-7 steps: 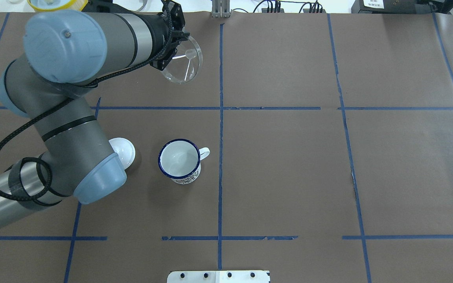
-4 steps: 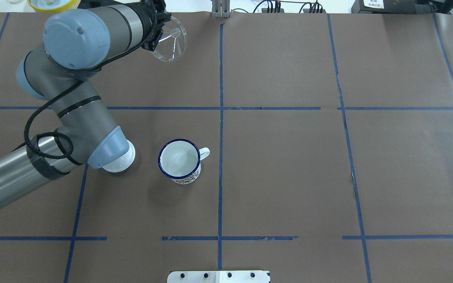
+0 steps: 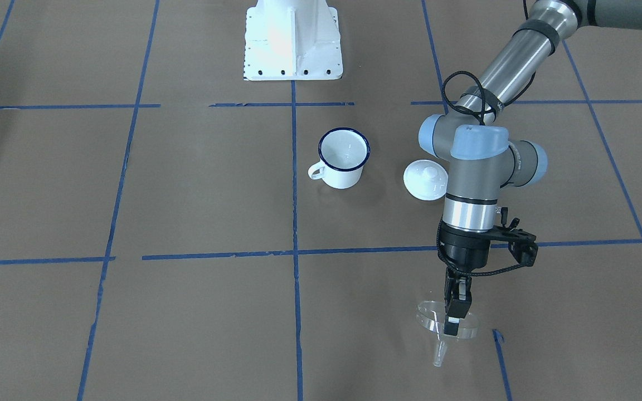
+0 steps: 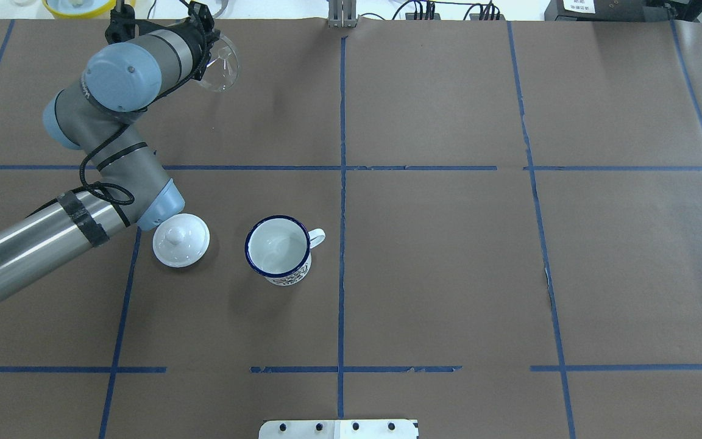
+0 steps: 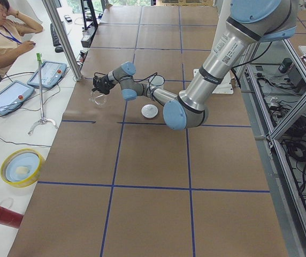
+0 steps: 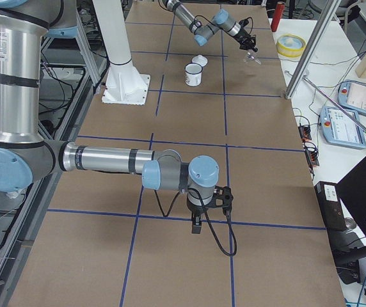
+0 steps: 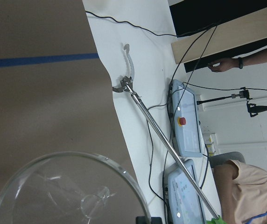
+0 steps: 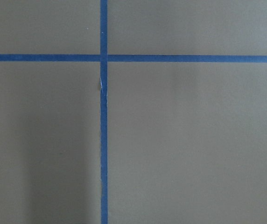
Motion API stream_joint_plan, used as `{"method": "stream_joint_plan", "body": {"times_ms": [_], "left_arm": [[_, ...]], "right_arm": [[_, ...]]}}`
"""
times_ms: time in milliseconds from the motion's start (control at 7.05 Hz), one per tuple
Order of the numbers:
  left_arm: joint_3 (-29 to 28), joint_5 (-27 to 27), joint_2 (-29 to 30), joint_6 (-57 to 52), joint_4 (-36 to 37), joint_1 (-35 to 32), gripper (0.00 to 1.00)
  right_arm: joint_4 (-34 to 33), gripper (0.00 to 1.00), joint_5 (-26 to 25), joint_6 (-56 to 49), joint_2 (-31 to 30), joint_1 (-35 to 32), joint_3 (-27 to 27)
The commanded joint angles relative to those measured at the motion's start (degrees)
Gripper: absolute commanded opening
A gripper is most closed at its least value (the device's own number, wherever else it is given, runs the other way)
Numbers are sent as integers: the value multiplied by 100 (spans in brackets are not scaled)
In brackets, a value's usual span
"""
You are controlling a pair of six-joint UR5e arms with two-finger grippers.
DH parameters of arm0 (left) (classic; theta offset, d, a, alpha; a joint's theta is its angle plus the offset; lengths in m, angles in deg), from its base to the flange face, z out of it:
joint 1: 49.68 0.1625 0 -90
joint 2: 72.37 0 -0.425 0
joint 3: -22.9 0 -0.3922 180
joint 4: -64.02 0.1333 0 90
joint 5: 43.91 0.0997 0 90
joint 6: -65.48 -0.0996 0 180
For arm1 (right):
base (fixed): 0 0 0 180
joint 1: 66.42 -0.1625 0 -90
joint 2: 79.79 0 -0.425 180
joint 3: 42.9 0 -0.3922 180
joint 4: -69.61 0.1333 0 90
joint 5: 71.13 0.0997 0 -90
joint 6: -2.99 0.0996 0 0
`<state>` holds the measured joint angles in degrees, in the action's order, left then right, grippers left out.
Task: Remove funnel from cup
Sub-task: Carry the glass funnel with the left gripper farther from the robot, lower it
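The clear funnel hangs spout down from my left gripper, which is shut on its rim, low over the table near the far left edge. It also shows in the overhead view and fills the bottom of the left wrist view. The white cup with a dark blue rim stands upright and empty at mid-table, handle to the right. It is far from the funnel. My right gripper shows only in the exterior right view; I cannot tell its state.
A white domed lid with a knob lies left of the cup, beside my left arm's elbow. A yellow bowl sits beyond the far table edge. Cables, tablets and a person are past that edge.
My left gripper has carried the funnel further left and toward the far table edge, and lower. The arm's elbow has moved off the white lid, which now shows whole.
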<state>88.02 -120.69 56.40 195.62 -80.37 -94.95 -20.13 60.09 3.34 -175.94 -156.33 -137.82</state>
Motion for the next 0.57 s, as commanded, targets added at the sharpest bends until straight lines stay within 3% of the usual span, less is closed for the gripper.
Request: {"method": "stream_joint_plan", "body": {"times_ms": [0, 142, 284, 426], "left_arm": [[-360, 182, 7, -7, -326, 132, 0], [-360, 182, 7, -7, -326, 132, 0], [-343, 182, 7, -7, -326, 132, 8], [-316, 173, 7, -268, -318, 132, 84]], "right_arm": [[0, 100, 0, 0, 0, 0, 0], [0, 100, 0, 0, 0, 0, 0], [0, 100, 0, 0, 0, 0, 0], [0, 100, 0, 0, 0, 0, 0]]}}
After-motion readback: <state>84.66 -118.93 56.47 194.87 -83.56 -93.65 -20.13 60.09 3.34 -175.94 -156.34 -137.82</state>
